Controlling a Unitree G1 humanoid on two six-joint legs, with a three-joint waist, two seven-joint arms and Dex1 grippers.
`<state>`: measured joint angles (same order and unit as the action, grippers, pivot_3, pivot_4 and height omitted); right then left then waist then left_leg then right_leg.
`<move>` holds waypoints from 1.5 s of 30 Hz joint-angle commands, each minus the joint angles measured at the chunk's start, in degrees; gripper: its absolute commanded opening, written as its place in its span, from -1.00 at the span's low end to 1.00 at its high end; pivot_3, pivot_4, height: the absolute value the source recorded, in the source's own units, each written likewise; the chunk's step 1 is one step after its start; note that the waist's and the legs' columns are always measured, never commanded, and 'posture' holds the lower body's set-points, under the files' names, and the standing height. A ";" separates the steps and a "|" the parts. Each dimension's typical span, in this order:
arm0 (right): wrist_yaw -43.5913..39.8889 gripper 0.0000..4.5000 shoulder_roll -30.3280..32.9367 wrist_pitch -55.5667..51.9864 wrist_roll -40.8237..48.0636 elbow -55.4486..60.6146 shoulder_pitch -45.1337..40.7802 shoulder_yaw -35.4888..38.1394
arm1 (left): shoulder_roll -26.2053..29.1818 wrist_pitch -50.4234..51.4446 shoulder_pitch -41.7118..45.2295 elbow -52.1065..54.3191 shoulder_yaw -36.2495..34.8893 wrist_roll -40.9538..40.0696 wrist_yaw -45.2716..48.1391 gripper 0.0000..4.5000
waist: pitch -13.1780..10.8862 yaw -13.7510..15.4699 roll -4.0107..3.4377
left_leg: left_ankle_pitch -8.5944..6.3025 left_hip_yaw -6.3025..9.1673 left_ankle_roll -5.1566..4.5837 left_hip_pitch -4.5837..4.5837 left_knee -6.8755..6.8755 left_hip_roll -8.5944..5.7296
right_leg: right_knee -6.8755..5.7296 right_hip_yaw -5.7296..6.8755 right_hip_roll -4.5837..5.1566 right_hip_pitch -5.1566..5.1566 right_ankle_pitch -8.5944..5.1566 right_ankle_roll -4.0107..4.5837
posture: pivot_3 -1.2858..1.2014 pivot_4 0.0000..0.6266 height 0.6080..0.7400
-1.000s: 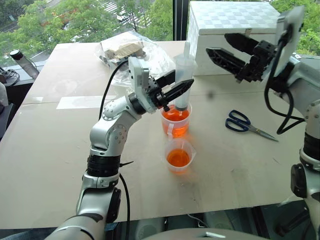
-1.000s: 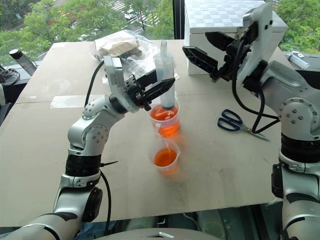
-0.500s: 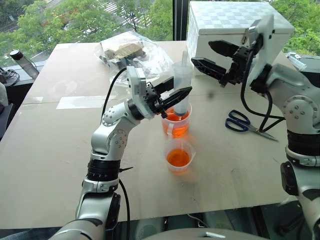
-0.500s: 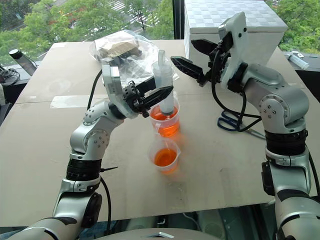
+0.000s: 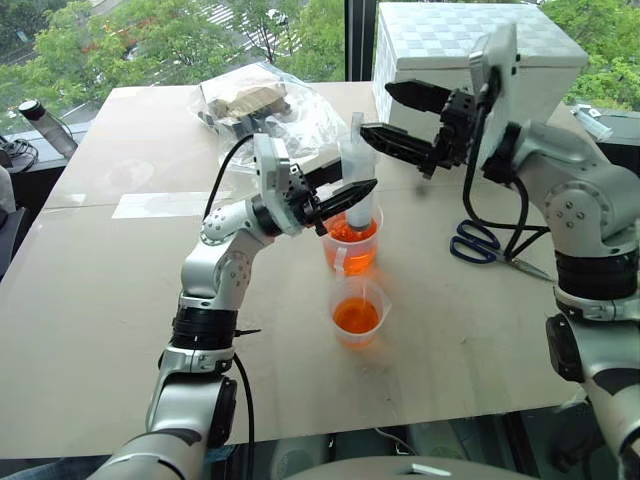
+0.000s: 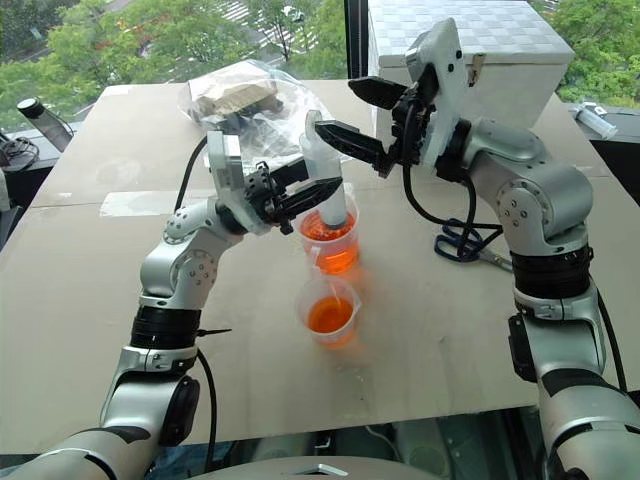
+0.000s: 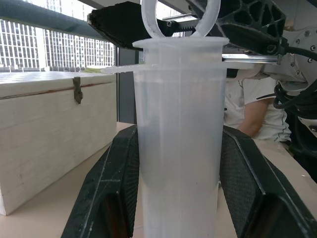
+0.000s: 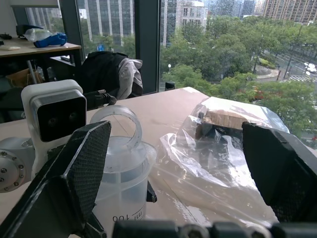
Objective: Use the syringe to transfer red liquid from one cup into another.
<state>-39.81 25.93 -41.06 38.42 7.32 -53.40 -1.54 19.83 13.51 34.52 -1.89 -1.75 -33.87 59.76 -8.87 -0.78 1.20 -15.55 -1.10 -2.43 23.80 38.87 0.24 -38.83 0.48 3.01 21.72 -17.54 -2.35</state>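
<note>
The syringe (image 5: 358,165) stands upright with its lower end in the taller handled cup (image 5: 351,250), which holds red liquid (image 5: 352,236). My left gripper (image 5: 355,182) is shut on the syringe's barrel (image 7: 179,139), one finger (image 7: 111,188) on each side. My right gripper (image 5: 378,110) is open beside the plunger's ring (image 8: 116,126), its fingers (image 8: 69,173) spread wide and apart from it. The shorter cup (image 5: 360,312), standing nearer to me, also holds red liquid.
Blue-handled scissors (image 5: 495,250) lie at the right of the table. A white wooden box (image 5: 470,50) and a crumpled plastic bag (image 5: 260,105) stand at the back. A bottle (image 5: 48,125) lies at the far left. A person (image 7: 247,109) sits behind the table.
My right gripper has swung left from in front of the white box to the top of the syringe, still open. The left gripper and syringe have moved down a little.
</note>
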 commanded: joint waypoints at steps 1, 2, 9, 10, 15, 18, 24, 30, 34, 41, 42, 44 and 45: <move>-1.51 1.00 -0.60 2.16 -1.65 -0.85 -1.82 -0.12 | 0.40 -1.34 1.54 -0.37 -0.39 0.04 1.61 -0.02 | 0.00 0.00 0.00 | 0.00 0.00 0.00 0.01 0.00 0.00 | 0.00 0.00 0.00 0.00 0.00 0.00 | 0.03 -0.52 1.00; -2.10 1.00 -0.48 2.53 -2.28 -1.24 -1.79 -0.44 | 0.61 -1.30 1.66 -0.57 -0.16 0.17 2.22 -0.02 | 0.00 0.01 0.00 | 0.00 0.00 0.00 0.01 0.00 0.00 | -0.01 0.00 0.00 0.00 0.00 0.00 | 0.03 -0.52 1.00; -3.79 -0.25 -0.11 2.22 -4.25 -2.11 -1.39 -0.32 | 0.90 -1.38 2.27 -0.88 -0.32 0.69 3.23 -0.04 | 0.00 0.01 -0.01 | 0.00 0.01 0.00 0.02 0.00 0.00 | -0.01 0.01 0.00 0.00 0.00 0.00 | 0.03 -0.52 1.00; -4.07 -0.36 -0.12 2.15 -4.38 -2.06 -1.35 -0.25 | 0.83 -1.35 2.32 -0.97 -0.38 0.65 3.24 -0.04 | 0.00 0.02 0.00 | 0.00 0.01 0.00 0.02 0.00 0.00 | -0.01 0.01 0.00 0.00 0.00 0.00 | 0.03 -0.52 1.00; -4.18 -0.98 -0.54 1.97 -4.27 -1.82 -1.33 0.59 | 0.86 -1.36 2.41 -1.33 -0.18 1.09 3.37 -0.04 | -0.01 0.01 -0.01 | 0.00 0.01 0.00 0.02 0.00 0.00 | -0.02 0.01 0.00 0.00 0.00 0.00 | 0.03 -0.52 1.00; -3.43 -0.98 -1.40 2.38 -3.62 -2.39 -1.86 1.84 | 0.99 -0.88 2.08 -1.07 -0.18 0.92 3.38 -0.04 | 0.00 0.01 -0.01 | 0.00 0.01 0.00 0.02 0.00 0.00 | -0.02 0.01 0.01 0.00 0.00 0.00 | 0.03 -0.52 1.00; -1.75 -0.98 -3.32 3.05 -2.19 -2.97 -3.22 4.66 | 1.07 -0.55 1.79 -1.00 -0.08 0.93 3.47 -0.04 | 0.00 0.00 -0.01 | 0.00 0.01 0.00 0.02 0.00 0.00 | -0.03 0.01 0.01 0.00 0.00 0.00 | 0.03 -0.52 1.00; -0.63 -0.98 -3.33 3.84 -2.17 -3.63 -3.95 5.62 | 1.15 -0.40 1.87 -1.41 -0.02 1.08 3.89 -0.04 | -0.01 0.02 -0.01 | 0.00 0.02 0.00 0.02 0.00 0.00 | -0.03 0.02 0.01 0.00 0.00 0.00 | 0.03 -0.52 1.00; -0.25 -0.98 -3.26 4.15 -2.25 -3.94 -4.16 5.86 | 1.03 -0.16 1.92 -1.68 -0.02 0.87 4.08 -0.04 | -0.01 0.00 -0.01 | 0.00 0.02 0.00 0.02 0.00 0.00 | -0.03 0.02 0.01 0.00 0.00 0.00 | 0.03 -0.52 1.00; 0.37 -0.98 -3.24 4.37 -2.42 -4.13 -4.41 5.94 | 0.59 -1.11 1.29 -2.99 0.31 1.43 4.59 -0.04 | -0.01 -0.01 -0.01 | 0.00 0.02 0.00 0.02 0.00 0.00 | -0.03 0.02 0.01 0.00 0.00 0.00 | 0.03 -0.52 1.00; 0.44 -0.98 -3.22 4.41 -2.45 -4.14 -4.42 5.92 | 0.52 -1.30 1.25 -3.19 0.42 1.54 4.67 -0.04 | -0.01 -0.01 -0.01 | 0.00 0.02 0.00 0.02 0.00 0.00 | -0.03 0.02 0.01 0.00 0.00 0.00 | 0.03 -0.52 1.00; 0.55 -0.98 -3.20 4.48 -2.49 -4.16 -4.45 5.88 | 0.34 -1.60 1.31 -3.65 0.55 1.73 4.74 -0.04 | -0.01 0.00 -0.01 | 0.00 0.02 0.00 0.02 0.00 0.00 | -0.02 0.02 0.01 0.00 0.00 0.00 | 0.03 -0.52 1.00; 0.60 -0.98 -3.21 4.45 -2.45 -4.10 -4.46 5.88 | 0.29 -1.71 1.33 -3.83 0.61 1.78 4.81 -0.04 | -0.01 -0.01 -0.01 | 0.00 0.02 0.00 0.02 0.00 0.00 | -0.02 0.02 0.01 0.00 0.00 0.00 | 0.03 -0.52 1.00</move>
<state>-42.02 22.16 -39.58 36.26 2.37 -54.55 -0.96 20.25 12.74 36.18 -6.32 -2.80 -32.65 62.03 -8.88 -0.79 1.20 -15.55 -1.09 -2.43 23.82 38.87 0.24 -38.86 0.50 3.01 21.72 -17.54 -2.35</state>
